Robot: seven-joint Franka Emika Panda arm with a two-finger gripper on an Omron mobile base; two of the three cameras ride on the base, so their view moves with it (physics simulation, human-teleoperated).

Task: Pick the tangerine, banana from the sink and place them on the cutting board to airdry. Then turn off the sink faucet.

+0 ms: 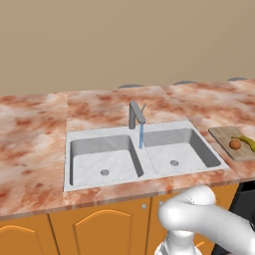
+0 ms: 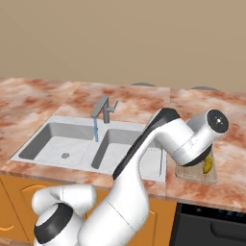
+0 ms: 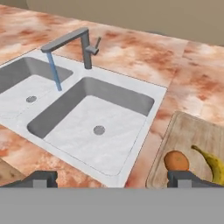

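Left base view: the sink (image 1: 79,144) sits sunk in the marble counter (image 1: 30,134), its two basins open and holding nothing but their drains. The faucet (image 1: 135,114) stands behind the divider, and a blue stream (image 1: 141,135) falls from its spout. The board (image 1: 226,135) lies on the counter just right of the sink, running to the frame's right edge. The tangerine (image 1: 235,144) and the banana (image 1: 247,142) rest on it, side by side.

Right base view: the arm arches over the sink's right rim and covers most of the board (image 2: 194,174). The banana (image 2: 208,165) peeks out beneath the wrist. Water (image 2: 95,129) runs down by the divider. The left basin and the counter behind the faucet (image 2: 104,110) lie open.

Hand view: the gripper (image 3: 113,179) has its tips spread wide apart, holding nothing. It hangs over the counter's front edge, between the right basin and the board (image 3: 183,131). The tangerine (image 3: 176,161) lies just above the right tip, with the banana (image 3: 212,162) right beside it. The faucet (image 3: 81,46) stands well apart, across the basin, its lever (image 3: 96,45) tilted up.
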